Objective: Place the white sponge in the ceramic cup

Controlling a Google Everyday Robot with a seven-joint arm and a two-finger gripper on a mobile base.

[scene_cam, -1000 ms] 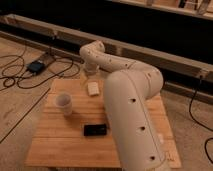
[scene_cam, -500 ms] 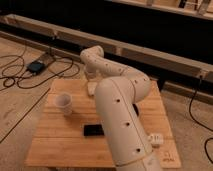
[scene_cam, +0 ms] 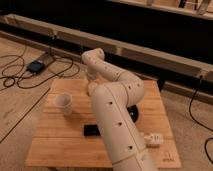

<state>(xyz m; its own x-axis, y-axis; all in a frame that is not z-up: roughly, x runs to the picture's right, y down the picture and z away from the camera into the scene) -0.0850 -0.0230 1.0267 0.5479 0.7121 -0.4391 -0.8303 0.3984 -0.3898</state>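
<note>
You are likely at the grab step. The hand (scene_cam: 92, 84) sits low by the desk's (scene_cam: 55, 145) far edge. I cannot tell if it holds the white sponge. Next, go to the ceramic cup (scene_cam: 64, 102) near the left edge.

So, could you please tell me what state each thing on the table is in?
Cup: upright, nothing seen inside.
Sponge: partly in sight.
Gripper: low over the table, far side.
Plate: flat, partly behind the arm.
Bottle: on its side.
Black object: lying flat.
</note>
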